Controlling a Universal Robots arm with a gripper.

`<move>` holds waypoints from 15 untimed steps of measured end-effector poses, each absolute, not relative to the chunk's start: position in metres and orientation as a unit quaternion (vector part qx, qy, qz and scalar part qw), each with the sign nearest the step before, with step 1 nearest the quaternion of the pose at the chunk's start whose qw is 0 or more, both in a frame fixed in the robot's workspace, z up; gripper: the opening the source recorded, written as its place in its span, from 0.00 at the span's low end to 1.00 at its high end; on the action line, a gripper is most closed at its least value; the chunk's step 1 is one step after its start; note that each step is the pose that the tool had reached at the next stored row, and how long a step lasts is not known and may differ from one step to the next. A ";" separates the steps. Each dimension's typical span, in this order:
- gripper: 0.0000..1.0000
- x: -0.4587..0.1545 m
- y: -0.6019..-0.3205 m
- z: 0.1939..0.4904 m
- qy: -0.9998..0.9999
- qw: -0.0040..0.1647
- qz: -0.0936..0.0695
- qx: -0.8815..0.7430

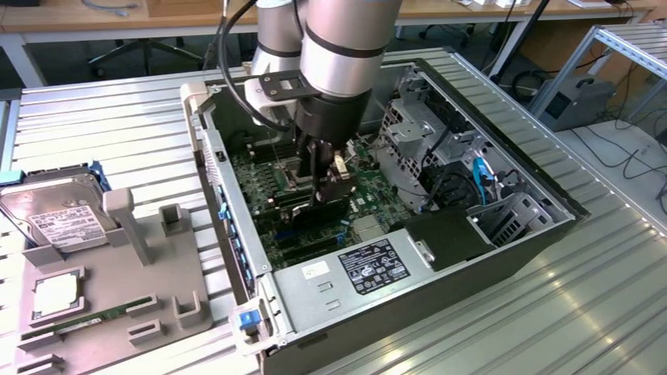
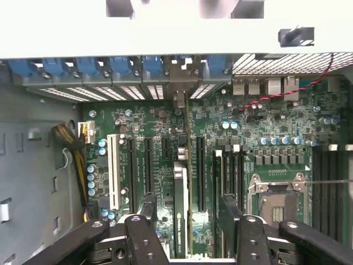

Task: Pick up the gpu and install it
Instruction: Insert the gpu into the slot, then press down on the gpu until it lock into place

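The gpu [image 2: 181, 190] stands on edge in a slot of the green motherboard [image 2: 154, 127] inside the open computer case [image 1: 542, 199]. Its thin body runs toward the rear slot brackets [image 2: 179, 91]. My gripper [image 2: 187, 208] hangs directly over the card and is open. One black finger [image 2: 147, 204] stands on each side of the card, with a visible gap to it. In the exterior view the gripper [image 1: 323, 178] reaches down into the middle of the case, just above the dark card [image 1: 318, 209].
The power supply [image 1: 360, 269] and drive cage [image 1: 417, 125] flank the gripper inside the case. A CPU socket [image 2: 278, 201] lies beside the slots. At the exterior view's left, a grey fixture tray [image 1: 156, 289] holds a hard drive [image 1: 58, 215] and a memory stick [image 1: 73, 322].
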State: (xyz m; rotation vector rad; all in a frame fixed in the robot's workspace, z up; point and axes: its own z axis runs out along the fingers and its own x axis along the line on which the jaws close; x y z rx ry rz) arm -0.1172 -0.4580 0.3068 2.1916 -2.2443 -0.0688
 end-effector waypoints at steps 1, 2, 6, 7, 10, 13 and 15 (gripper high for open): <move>0.58 -0.117 -0.458 0.308 -0.715 0.002 -0.022 0.698; 0.58 -0.117 -0.458 0.308 -0.715 0.002 -0.022 0.698; 0.58 -0.117 -0.458 0.308 -0.715 0.002 -0.022 0.698; 0.58 -0.117 -0.458 0.308 -0.715 0.002 -0.022 0.698; 0.58 -0.117 -0.458 0.308 -0.715 0.002 -0.022 0.698; 0.58 -0.117 -0.458 0.308 -0.715 0.002 -0.022 0.698; 0.58 -0.117 -0.458 0.308 -0.715 0.002 -0.022 0.698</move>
